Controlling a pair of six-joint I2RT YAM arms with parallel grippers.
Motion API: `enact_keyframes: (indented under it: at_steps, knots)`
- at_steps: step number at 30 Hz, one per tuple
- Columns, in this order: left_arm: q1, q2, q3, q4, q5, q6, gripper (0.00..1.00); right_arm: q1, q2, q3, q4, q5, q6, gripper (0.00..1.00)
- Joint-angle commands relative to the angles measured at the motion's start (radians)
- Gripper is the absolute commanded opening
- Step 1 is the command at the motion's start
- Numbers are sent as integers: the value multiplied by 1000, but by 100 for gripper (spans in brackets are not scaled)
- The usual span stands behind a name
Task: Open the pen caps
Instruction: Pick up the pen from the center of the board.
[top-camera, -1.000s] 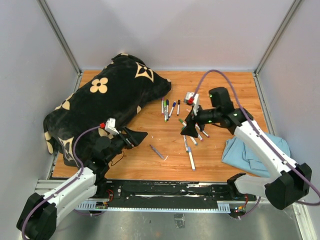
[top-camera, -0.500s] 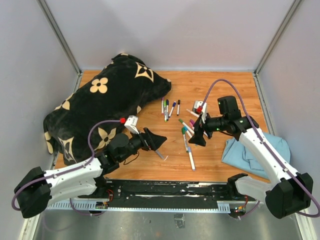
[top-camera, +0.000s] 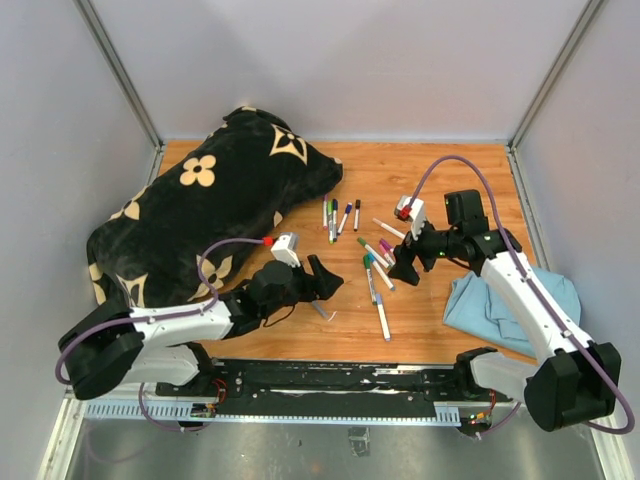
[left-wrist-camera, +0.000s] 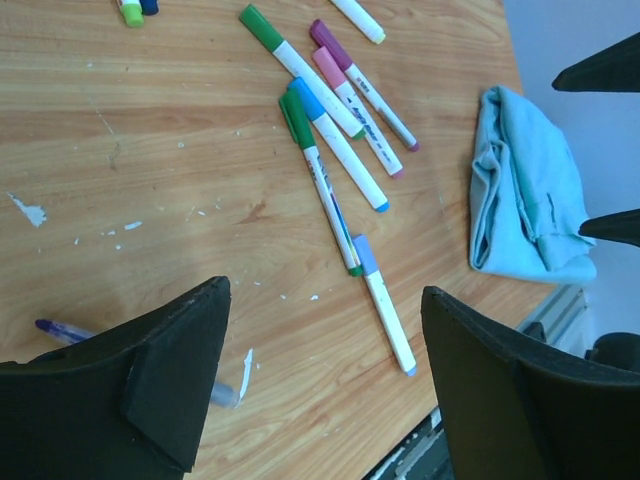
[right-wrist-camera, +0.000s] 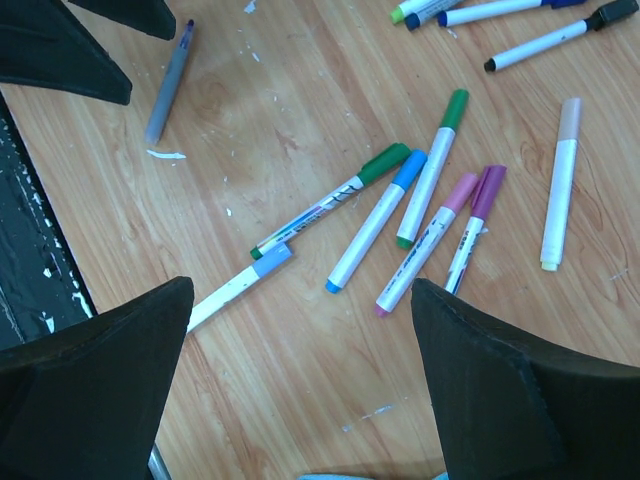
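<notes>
A loose cluster of capped markers (top-camera: 375, 265) lies mid-table, with green (right-wrist-camera: 385, 162), blue (right-wrist-camera: 408, 168), pink (right-wrist-camera: 460, 190) and purple (right-wrist-camera: 490, 190) pen caps. One marker with a pale blue cap (left-wrist-camera: 365, 255) lies nearer the front. A row of further markers (top-camera: 340, 215) sits behind. My left gripper (top-camera: 325, 278) hovers open left of the cluster, and in its wrist view (left-wrist-camera: 326, 290) the pale blue-capped marker shows between the fingers. On the cluster's right my right gripper (top-camera: 405, 265) is also open, holding nothing (right-wrist-camera: 300, 290).
A black pillow with tan flower prints (top-camera: 210, 200) fills the back left. A folded light blue cloth (top-camera: 510, 300) lies at the right. A thin grey-blue pen (right-wrist-camera: 168, 85) rests near the left gripper. The metal rail (top-camera: 330, 380) runs along the front edge.
The left arm has stretched right from beside the pillow toward the markers. The right gripper has drawn back off the cluster to its right side and opened wider.
</notes>
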Motion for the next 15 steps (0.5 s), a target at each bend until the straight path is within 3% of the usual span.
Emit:
enact_keyframes:
  at_steps: [1,4,8,15]
  knots:
    - [-27,104,81,-39,-70,-36,79,-38,24,11,6,18,28,91]
    - [-41,187,175,-145,-119,-43,75,-53,46,16,12,42,63,91]
    - [-72,278,255,-166,-135,-23,74,-67,90,23,14,54,109,91]
    - [-92,446,405,-237,-123,-25,60,-67,140,27,14,58,136,91]
